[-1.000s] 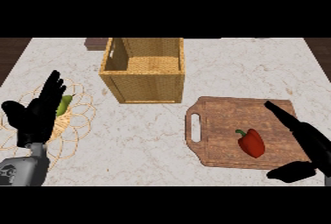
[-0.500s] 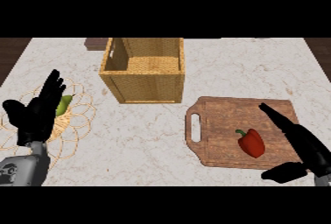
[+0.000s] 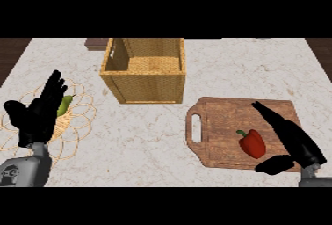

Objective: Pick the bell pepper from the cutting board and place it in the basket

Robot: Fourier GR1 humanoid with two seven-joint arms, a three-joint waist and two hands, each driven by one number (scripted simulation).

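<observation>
A red bell pepper lies on the wooden cutting board at the right of the counter. My right hand is open just to the pepper's right, fingers stretched out over the board and thumb below the pepper, with a small gap between hand and pepper. The woven basket stands open at the back centre, with nothing visible inside. My left hand rests open at the left edge, fingers up.
A wire bowl holding a green item sits under my left hand. A dark object lies at the counter's back edge, left of the basket. Bare marble lies between the board and the basket.
My right hand has shifted left toward the pepper, closing the gap. The left hand, pepper and basket have not moved.
</observation>
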